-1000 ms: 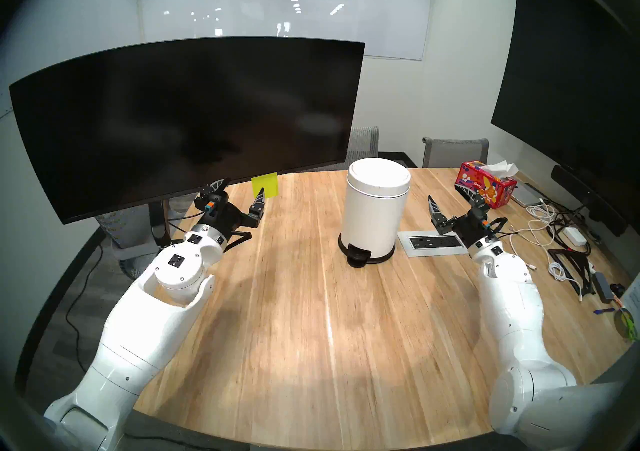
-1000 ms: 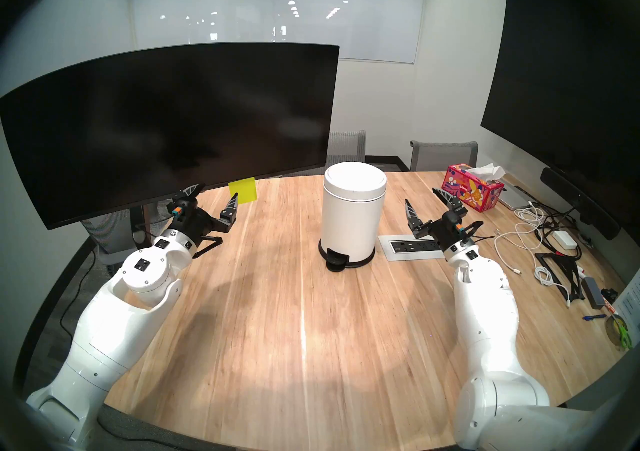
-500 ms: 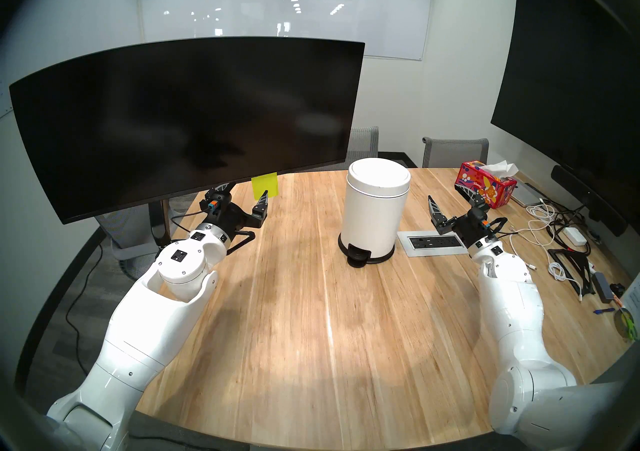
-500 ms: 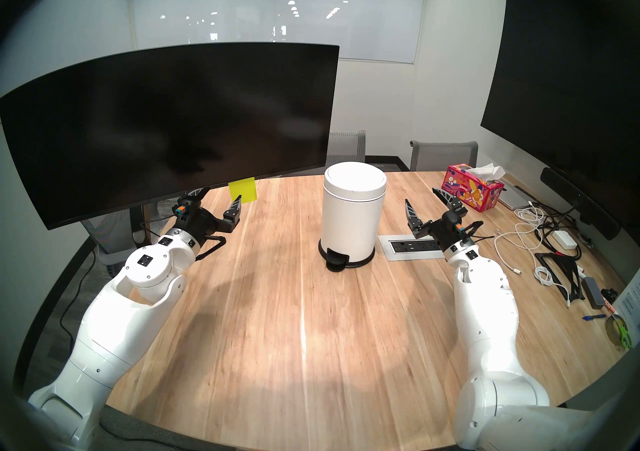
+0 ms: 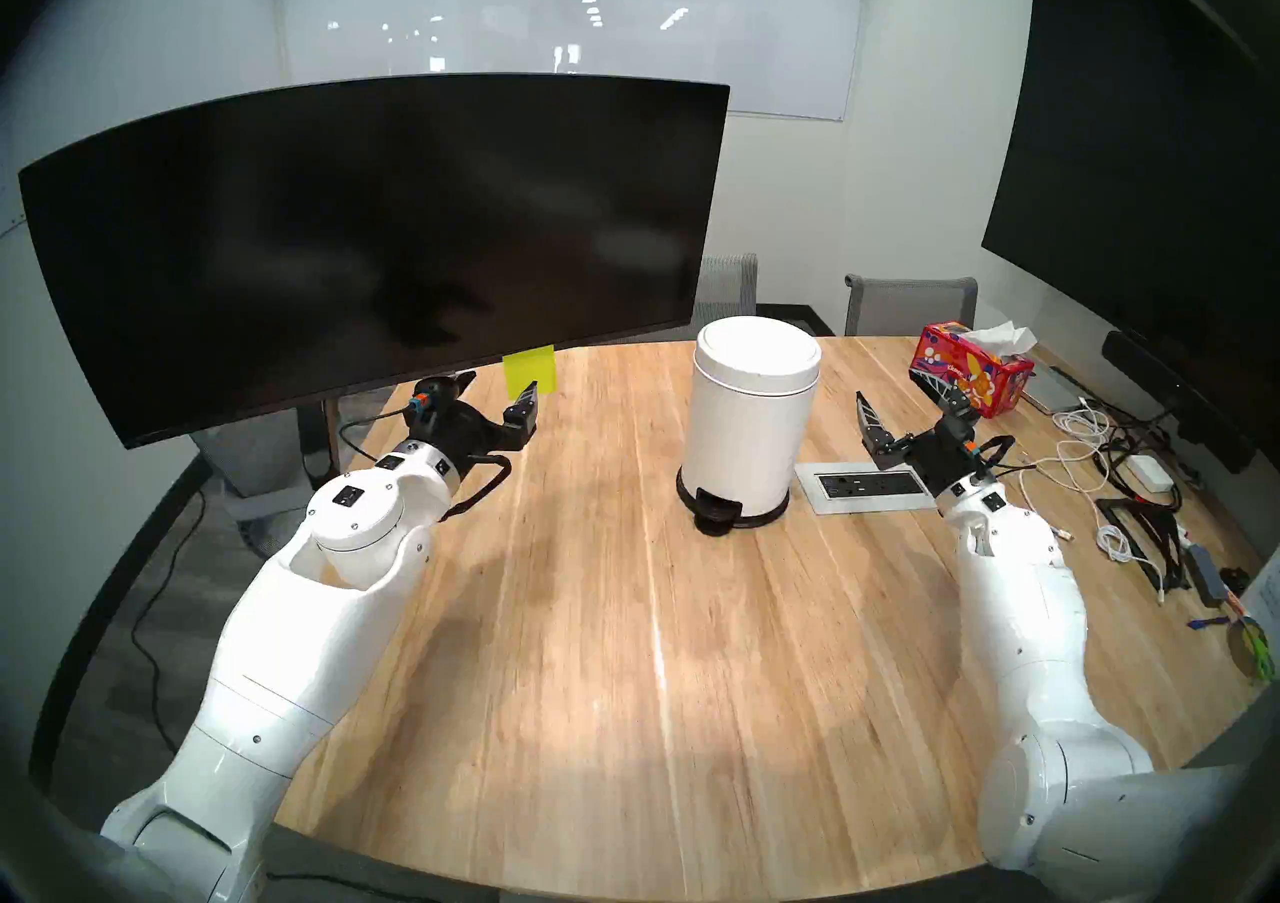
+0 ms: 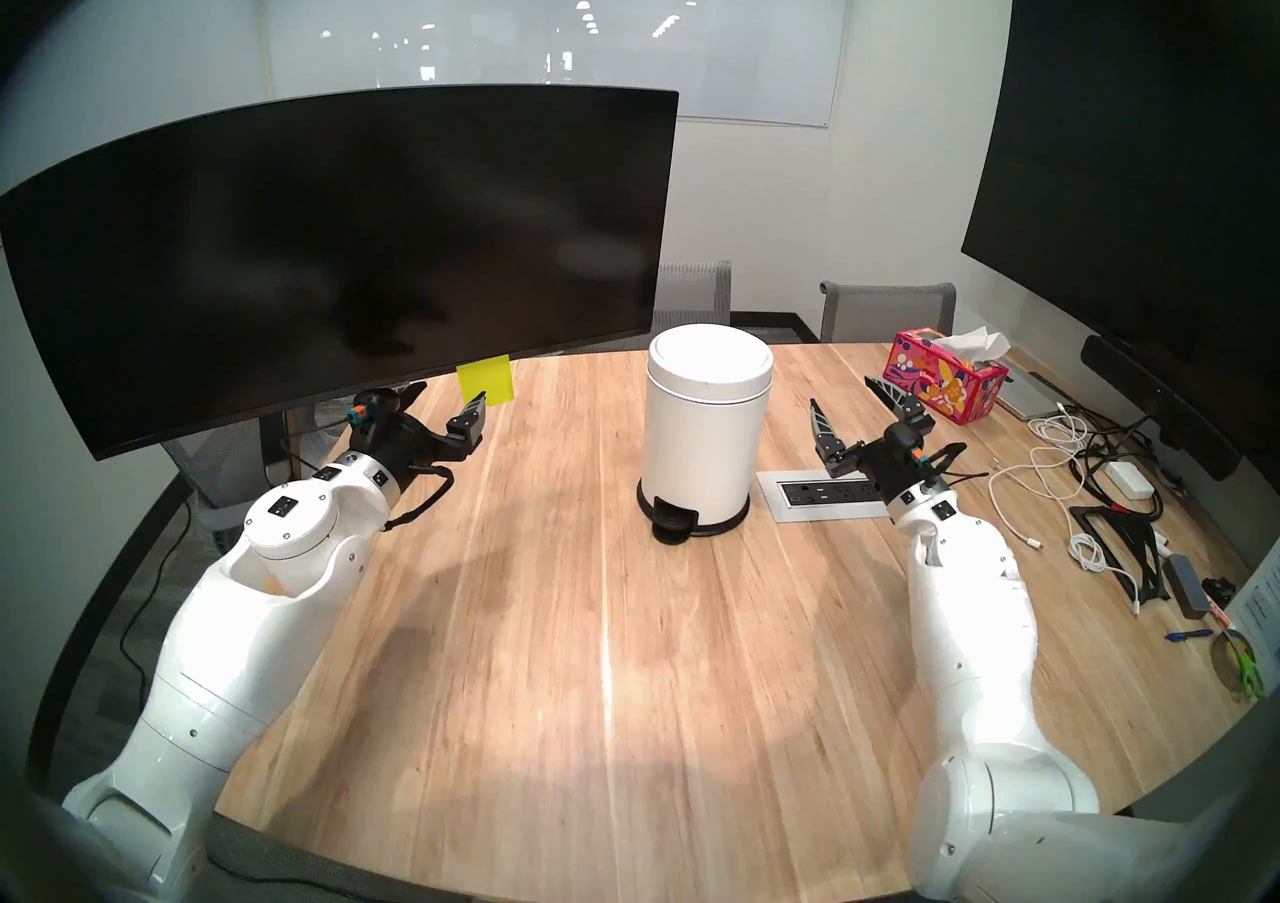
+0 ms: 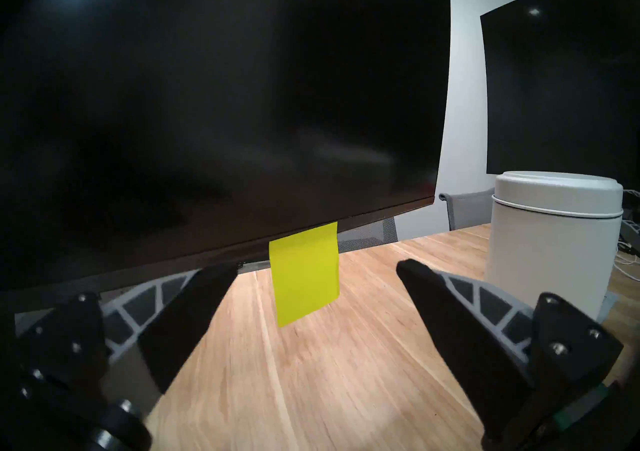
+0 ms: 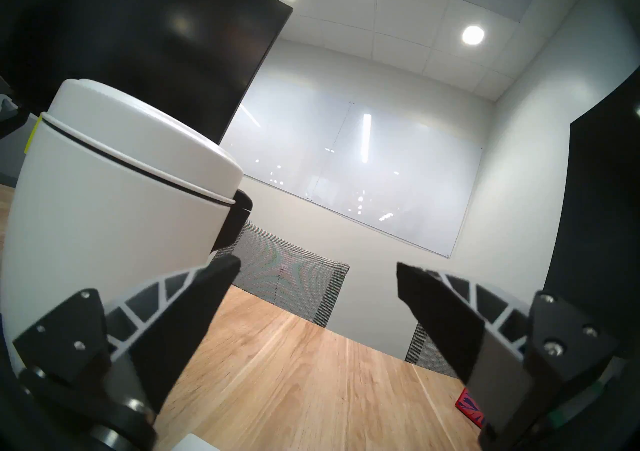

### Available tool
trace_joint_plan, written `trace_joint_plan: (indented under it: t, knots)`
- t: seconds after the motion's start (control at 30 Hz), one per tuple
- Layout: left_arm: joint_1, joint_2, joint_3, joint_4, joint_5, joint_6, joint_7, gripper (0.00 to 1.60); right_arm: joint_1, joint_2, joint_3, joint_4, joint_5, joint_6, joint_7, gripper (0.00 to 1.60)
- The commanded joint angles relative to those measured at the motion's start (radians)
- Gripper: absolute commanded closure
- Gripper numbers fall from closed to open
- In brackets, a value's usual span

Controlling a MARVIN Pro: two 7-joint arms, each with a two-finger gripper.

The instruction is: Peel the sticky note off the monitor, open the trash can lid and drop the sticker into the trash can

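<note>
The left end effector point(image 7: 317, 268), spread wide and empty, has the sticky note point(image 7: 304, 273) just ahead between its fingers; the right end effector point(image 8: 318, 267) is likewise wide and empty.

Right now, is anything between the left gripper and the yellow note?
Nothing visible. The open left gripper faces the note, which hangs from the monitor edge over bare table. The bin stands off to the side.

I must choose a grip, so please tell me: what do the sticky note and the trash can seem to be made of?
Sticky note: thin matte paper, it seems; it hangs flat from the monitor edge.
Trash can: smooth white shell with soft sheen, painted metal or plastic; I cannot tell which.
</note>
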Motion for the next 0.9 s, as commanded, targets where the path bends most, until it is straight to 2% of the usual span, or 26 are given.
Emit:
trace_joint_plan:
  t: [0.0,0.17,0.67,0.87]
  knots:
    - [-0.009,-0.007,-0.02,-0.047,-0.045,0.042,-0.007,0.0,0.014,0.001,0.002,-0.018,0.004,-0.002,-0.001,0.0]
    - [0.018,-0.013,-0.028,-0.067,-0.068,0.08,0.0,0.0,0.014,0.001,0.002,-0.018,0.004,-0.002,-0.001,0.0]
    - [0.064,-0.013,-0.018,-0.083,-0.051,0.081,0.015,0.0,0.014,0.001,0.002,-0.018,0.004,-0.002,-0.001,0.0]
    - [0.071,-0.002,0.011,-0.06,0.018,0.008,0.02,0.0,0.014,0.001,0.002,-0.018,0.004,-0.002,-0.001,0.0]
